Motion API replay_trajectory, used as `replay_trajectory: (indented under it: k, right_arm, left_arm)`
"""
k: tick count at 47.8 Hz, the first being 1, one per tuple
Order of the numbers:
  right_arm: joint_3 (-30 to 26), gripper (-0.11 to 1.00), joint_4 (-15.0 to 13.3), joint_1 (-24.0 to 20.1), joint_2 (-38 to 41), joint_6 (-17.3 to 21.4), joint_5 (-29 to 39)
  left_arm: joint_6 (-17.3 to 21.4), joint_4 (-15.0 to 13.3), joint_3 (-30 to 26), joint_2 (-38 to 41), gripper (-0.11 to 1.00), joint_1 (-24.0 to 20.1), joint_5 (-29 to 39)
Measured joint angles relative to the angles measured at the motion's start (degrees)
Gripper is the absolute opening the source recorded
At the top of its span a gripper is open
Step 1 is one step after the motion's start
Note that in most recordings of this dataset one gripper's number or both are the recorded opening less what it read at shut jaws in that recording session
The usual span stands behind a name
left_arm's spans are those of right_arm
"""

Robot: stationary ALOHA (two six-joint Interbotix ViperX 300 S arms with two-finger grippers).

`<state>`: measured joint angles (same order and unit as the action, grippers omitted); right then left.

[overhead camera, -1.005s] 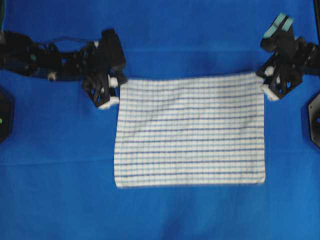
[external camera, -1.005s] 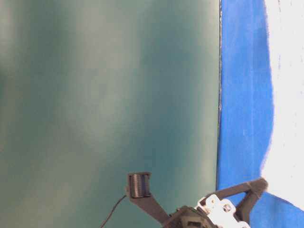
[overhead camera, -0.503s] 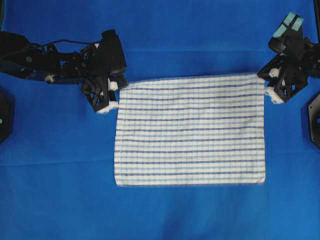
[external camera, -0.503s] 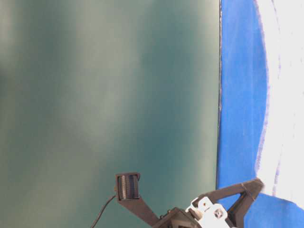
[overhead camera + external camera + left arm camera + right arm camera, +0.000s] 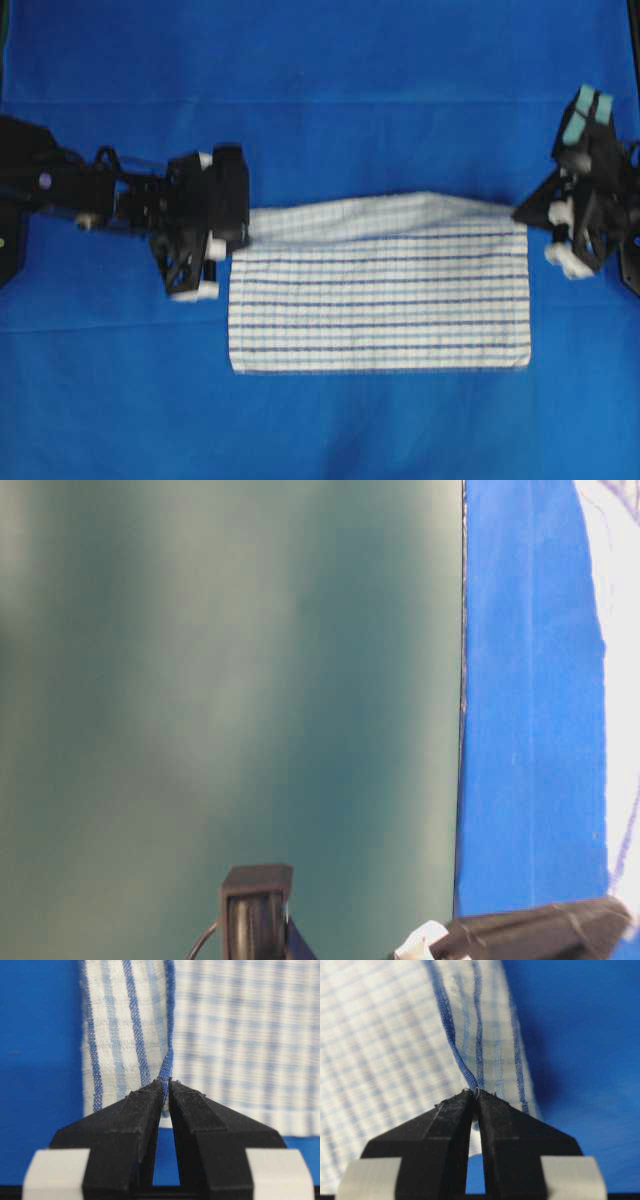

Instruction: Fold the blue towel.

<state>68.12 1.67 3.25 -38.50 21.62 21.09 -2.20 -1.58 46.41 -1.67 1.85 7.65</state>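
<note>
You had the blue towel (image 5: 380, 310) lying in the middle of the big blue cloth (image 5: 320, 60). Your left gripper (image 5: 165, 1089) pinched one far corner, your right gripper (image 5: 475, 1094) pinched the other, both lifted up.

A large plain bright-blue cloth (image 5: 320, 60) covers the whole working surface, from edge to edge in the overhead view, with faint straight crease lines running across it. In the table-level view this cloth ends at a straight edge against a dull green backdrop (image 5: 230, 680).

Directly on the cloth, about midway between its left and right edges, lies the blue towel (image 5: 380, 310), a white woven rectangle with thin dark blue and pale teal stripes. Its near part rests flat, the near edge straight. Its far edge is lifted off the cloth at both far corners and sags over the flat part.
</note>
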Motion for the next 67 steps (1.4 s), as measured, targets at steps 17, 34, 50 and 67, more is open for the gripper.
replay_trajectory:
  k: [17, 34, 50, 67]
  right_arm:
    - [0.00, 0.06, 0.00, -17.05, 0.44, 8.44, 0.53]
    - [-0.35, 0.06, 0.00, -26.37, 6.77, 14.33, -2.55]
    - [-3.43, 0.06, 0.09, -27.86, 14.41, 14.68, -3.96]
    - [-5.10, 0.17, 0.09, -28.83, 17.14, 18.19, -3.34]
  left_arm:
    - [-10.55, 0.00, -0.44, 0.00, 0.05, 10.46, 0.00]
    - [-16.44, 0.00, -1.93, 0.26, 0.05, 16.88, -0.18]
    - [-15.91, 0.00, -2.20, 0.53, 0.05, 16.96, -0.26]
    - [-16.35, 0.00, -2.11, 0.53, 0.22, 16.79, -0.09]
